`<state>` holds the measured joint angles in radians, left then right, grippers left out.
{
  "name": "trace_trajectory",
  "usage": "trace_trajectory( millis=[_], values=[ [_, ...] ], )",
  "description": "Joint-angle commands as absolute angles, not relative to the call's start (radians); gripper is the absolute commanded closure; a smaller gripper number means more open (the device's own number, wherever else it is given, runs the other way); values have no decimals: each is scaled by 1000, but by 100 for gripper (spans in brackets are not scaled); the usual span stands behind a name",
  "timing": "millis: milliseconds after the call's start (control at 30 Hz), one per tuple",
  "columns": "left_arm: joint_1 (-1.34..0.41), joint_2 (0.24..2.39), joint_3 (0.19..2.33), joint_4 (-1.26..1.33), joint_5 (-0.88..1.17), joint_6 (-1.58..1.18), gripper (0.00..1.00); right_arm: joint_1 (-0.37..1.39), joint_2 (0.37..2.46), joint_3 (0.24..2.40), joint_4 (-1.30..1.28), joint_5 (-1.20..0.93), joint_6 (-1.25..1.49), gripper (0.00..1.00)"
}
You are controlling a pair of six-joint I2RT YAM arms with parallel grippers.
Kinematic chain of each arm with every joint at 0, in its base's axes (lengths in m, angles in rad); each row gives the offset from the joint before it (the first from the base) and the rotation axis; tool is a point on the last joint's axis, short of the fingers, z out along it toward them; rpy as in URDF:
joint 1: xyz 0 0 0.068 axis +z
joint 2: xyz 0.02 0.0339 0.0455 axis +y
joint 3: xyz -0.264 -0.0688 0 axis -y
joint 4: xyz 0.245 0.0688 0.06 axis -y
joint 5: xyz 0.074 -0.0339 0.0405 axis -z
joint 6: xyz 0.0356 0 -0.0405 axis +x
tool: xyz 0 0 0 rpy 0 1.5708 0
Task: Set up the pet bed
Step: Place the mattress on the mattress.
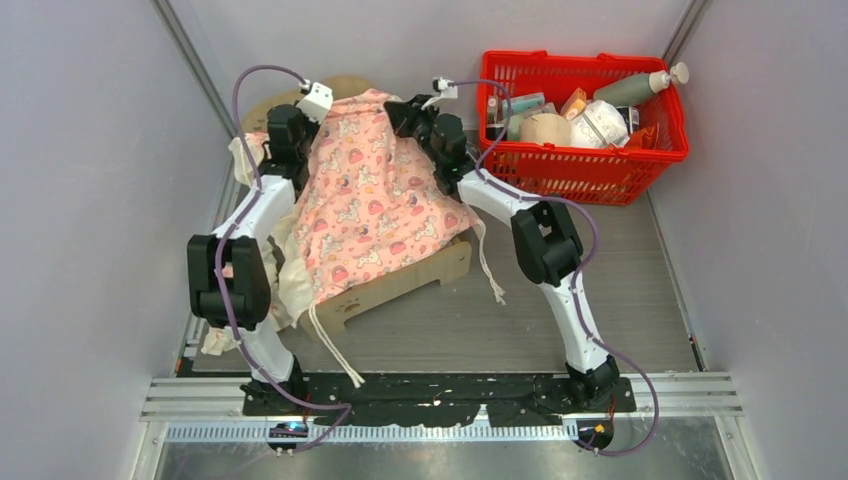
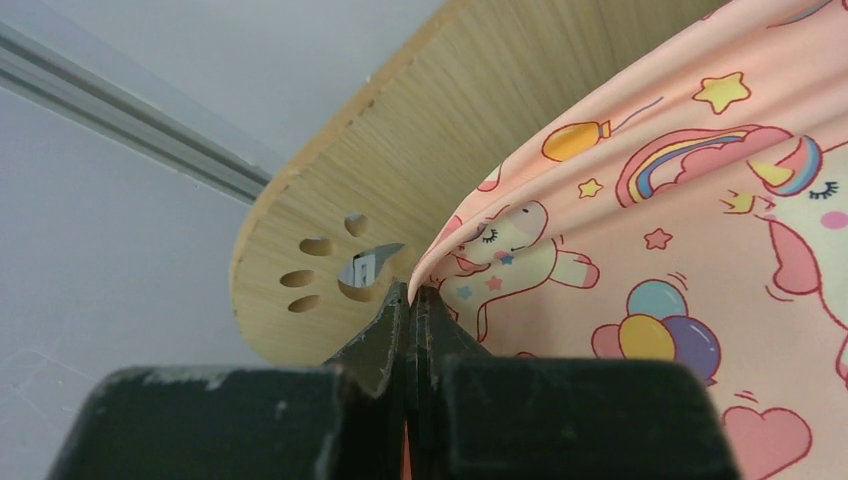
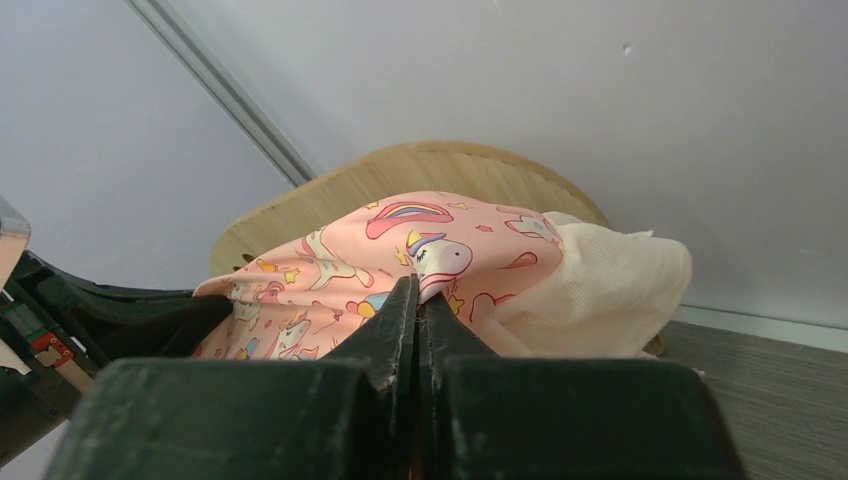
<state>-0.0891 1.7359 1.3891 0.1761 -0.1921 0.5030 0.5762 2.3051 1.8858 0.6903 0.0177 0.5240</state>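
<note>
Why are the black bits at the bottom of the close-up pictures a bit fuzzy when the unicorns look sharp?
Left wrist view: the left fingers sit right by the lens, so they look soft, while the blanket and the pet bed headboard are crisp. Right wrist view: same for the right fingers. Top external view: even light, only faint shadows.

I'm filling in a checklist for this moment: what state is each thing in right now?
pet bed: standing upright, mostly covered.
blanket: draped over the pet bed, pinched at the headboard end.
left gripper: shut on the blanket.
right gripper: shut on the blanket.
red basket: upright, filled with items.
</note>
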Motion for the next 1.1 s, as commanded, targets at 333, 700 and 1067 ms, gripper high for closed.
trace_trajectory(
  millis=[333, 700, 1067],
  values=[
    [-5, 1817, 1556, 99, -214, 576, 100, 562, 2395, 2148, 477, 60, 608, 71],
    [-16, 1484, 1550, -325, -266, 149, 1, 558, 1824, 1603, 170, -5, 470, 10],
    [-346, 994, 1133, -599, -148, -216, 12, 557, 1398, 1174, -186, -421, 61, 10]
  ],
)
